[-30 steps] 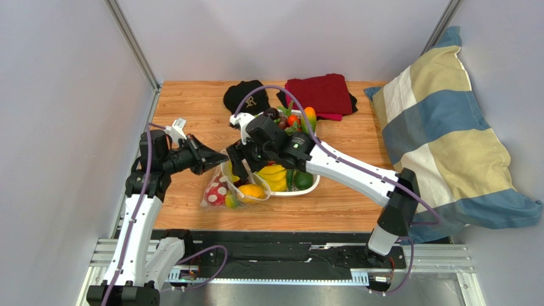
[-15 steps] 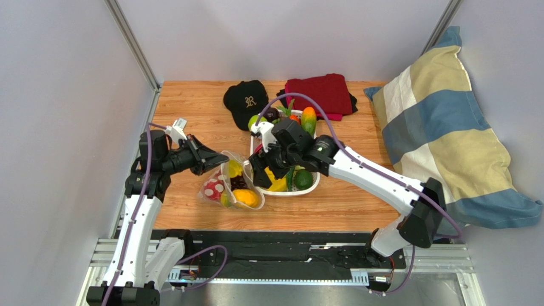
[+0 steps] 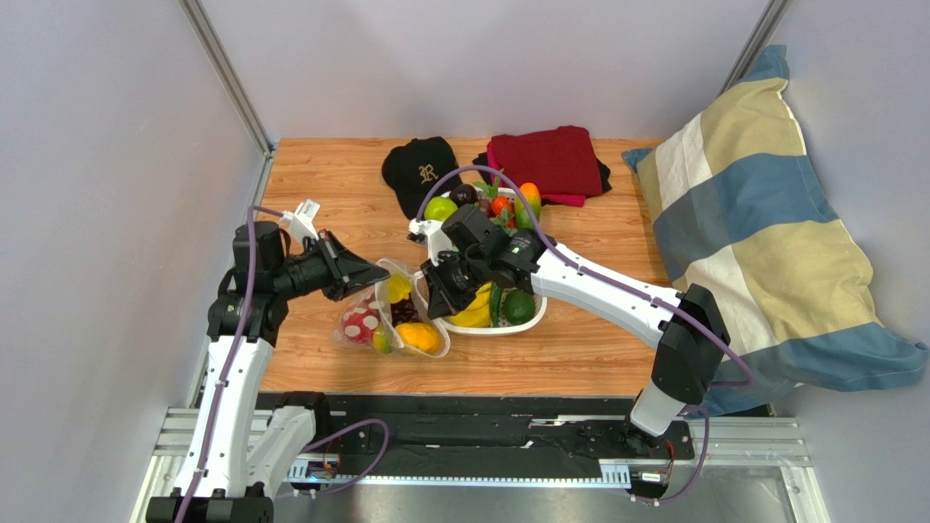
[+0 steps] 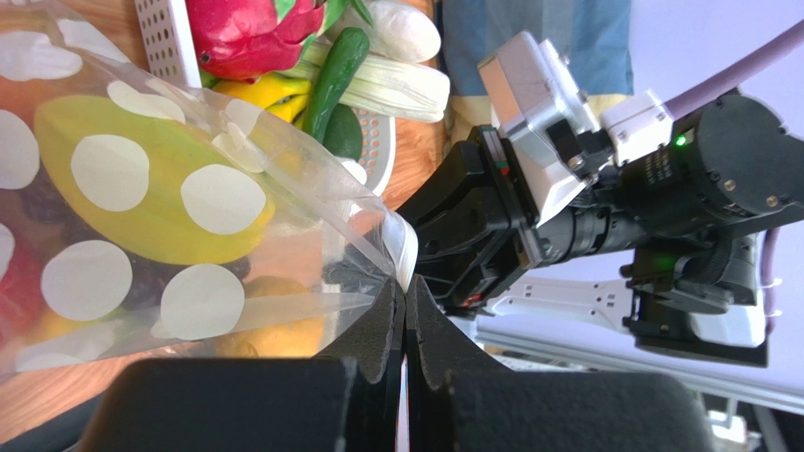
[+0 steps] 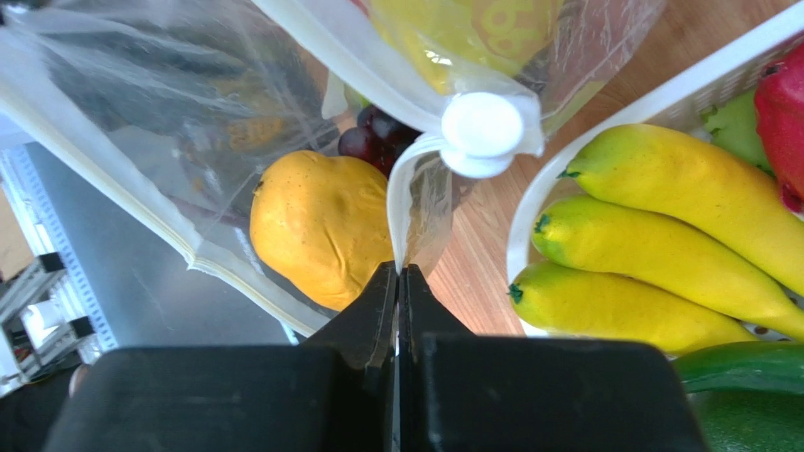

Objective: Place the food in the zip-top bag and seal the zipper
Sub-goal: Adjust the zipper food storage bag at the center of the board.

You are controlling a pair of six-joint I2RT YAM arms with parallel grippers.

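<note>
**Wooden table** (image 3: 328, 185), with a striped pillow (image 3: 753, 229) at its right edge. The left arm (image 3: 278, 272) reaches in from the left and the right arm (image 3: 589, 286) from the right, meeting at centre. The white tray (image 3: 513, 328), holding yellow pieces (image 5: 661, 198) among other food, sits just right of the zip-top bag (image 3: 377, 327). The bag's mouth is lifted and gaping. The left jaws are pinched shut on the mouth's left lip. The right jaws are pinched shut on the lip beside the tray, just below a white round tab (image 5: 481, 127). The zipper (image 5: 377, 80) thus spans between the two pairs of jaws, unsealed. Inside lie an orange piece (image 5: 321, 231) and grapes (image 5: 363, 141). Both arms are equally near, and sealing likely requires drawing the lips together.
</note>
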